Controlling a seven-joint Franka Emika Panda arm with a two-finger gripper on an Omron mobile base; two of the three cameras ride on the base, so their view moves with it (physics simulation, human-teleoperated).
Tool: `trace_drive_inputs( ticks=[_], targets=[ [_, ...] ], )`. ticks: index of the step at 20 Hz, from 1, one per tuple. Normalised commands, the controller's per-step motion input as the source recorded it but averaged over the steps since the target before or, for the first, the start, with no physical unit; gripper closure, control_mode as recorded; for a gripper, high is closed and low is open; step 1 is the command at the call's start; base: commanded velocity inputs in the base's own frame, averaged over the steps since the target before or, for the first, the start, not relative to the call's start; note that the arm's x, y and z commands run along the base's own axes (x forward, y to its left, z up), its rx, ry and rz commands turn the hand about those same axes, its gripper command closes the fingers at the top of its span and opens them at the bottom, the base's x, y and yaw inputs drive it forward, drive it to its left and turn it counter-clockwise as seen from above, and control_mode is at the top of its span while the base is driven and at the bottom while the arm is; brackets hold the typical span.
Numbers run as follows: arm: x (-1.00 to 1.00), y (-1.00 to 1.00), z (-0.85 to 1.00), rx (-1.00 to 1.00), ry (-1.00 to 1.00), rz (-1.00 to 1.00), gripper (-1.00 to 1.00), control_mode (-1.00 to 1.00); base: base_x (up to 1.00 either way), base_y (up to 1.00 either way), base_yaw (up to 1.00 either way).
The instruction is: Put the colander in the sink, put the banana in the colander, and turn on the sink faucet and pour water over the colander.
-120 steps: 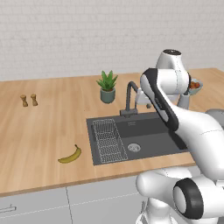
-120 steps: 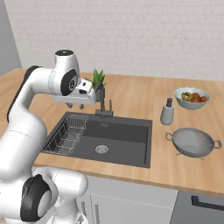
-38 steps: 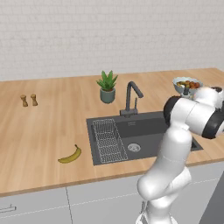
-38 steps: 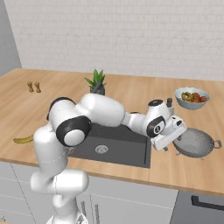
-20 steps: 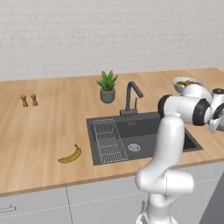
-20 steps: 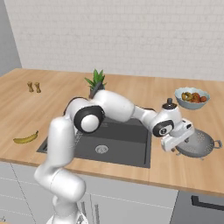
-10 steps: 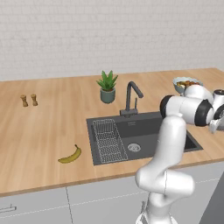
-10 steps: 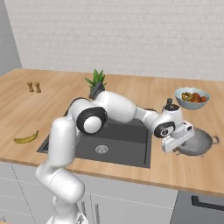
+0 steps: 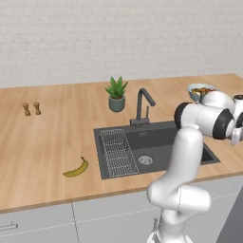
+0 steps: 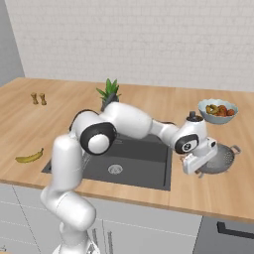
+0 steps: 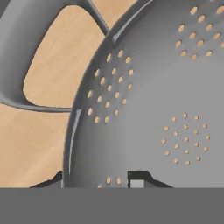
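Nearest the hand camera, the gripper (image 11: 98,179) straddles the rim of the colander (image 11: 153,109), one dark fingertip (image 11: 139,178) inside the perforated wall and the other outside it beside a side handle (image 11: 26,52); the jaws stand wide apart and are not clamped on that rim. The colander (image 10: 219,159) rests on the wooden counter (image 10: 149,99), to the right of the sink (image 10: 139,163) and in front of a bowl of fruit (image 10: 217,111). The step in hand is judged to be securing the colander for transfer; to do it well, the grip should be confirmed as firm, the lift kept straight and level so the one-sided hold does not let the bowl swing, and the counter edge cleared before moving over the basin. The arm reaches low and far to the right across the sink, elbow bent, wrist turned downward onto the rim. Farther off, the banana (image 9: 76,168) lies on the counter left of the sink, and the faucet (image 9: 142,105) stands behind the basin.
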Motion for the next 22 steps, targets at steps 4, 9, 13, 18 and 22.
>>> trace_drive_inputs(
  ticks=[4, 9, 13, 18, 22],
  targets=[
    [-0.60, 0.00, 0.48, 0.02, 0.13, 0.00, 1.00, -1.00, 0.00, 0.00, 0.00],
    [-0.62, 0.08, 0.42, 0.02, 0.12, 0.00, 1.00, -1.00, 0.00, 0.00, 0.00],
    [-0.62, 0.22, 0.34, 0.00, 0.11, 0.00, 1.00, -1.00, 0.00, 0.00, 0.00],
    [-0.69, 0.16, 0.30, 0.10, 0.07, 0.00, 1.00, -1.00, 0.00, 0.00, 0.00],
    [-0.70, 0.23, 0.24, 0.09, 0.00, 0.00, 1.00, -1.00, 0.00, 0.00, 0.00]
  ],
)
